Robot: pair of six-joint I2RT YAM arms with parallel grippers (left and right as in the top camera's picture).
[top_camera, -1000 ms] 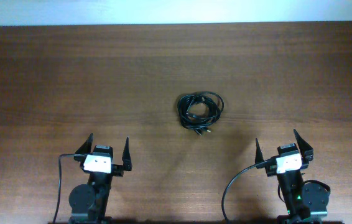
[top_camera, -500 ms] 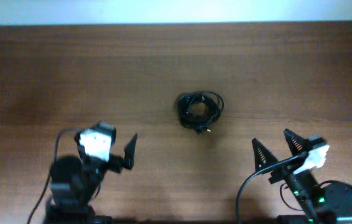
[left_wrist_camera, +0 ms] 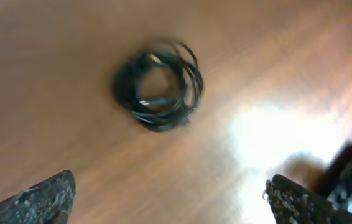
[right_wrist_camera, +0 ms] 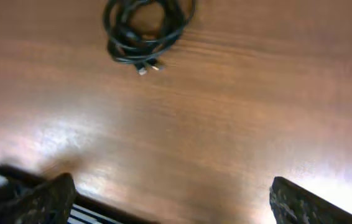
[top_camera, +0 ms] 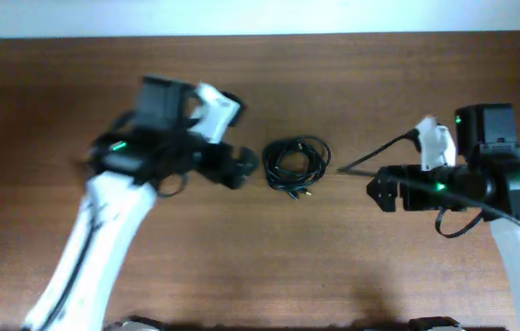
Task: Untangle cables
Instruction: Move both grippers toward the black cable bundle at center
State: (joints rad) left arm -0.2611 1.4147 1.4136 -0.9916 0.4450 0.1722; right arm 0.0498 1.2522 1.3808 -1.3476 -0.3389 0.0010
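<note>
The left pincer hangs over the table with its two fingers spread wide and nothing between them. Its own camera shows the dark fingertips at the bottom corners of the frame and bare wood in the gap. From overhead, though blurred, this pincer sits just beside the cables, on their left edge. It does not touch them.

The right pincer is likewise wide open and grips nothing. Its fingertips stand apart at the lower corners of the wrist view, over bare table. It is on the far side of the cables from the left pincer and clearly apart from them.

The cables, thin black cords wound into one small roundish bundle, lie flat on the brown wood near the middle of the table, between the two pincers. In the left wrist view the bundle is ahead of the open fingers, slightly left of centre. In the right wrist view it sits at the top edge, partly cut off, with two small pale plug ends poking out towards the pincer.
</note>
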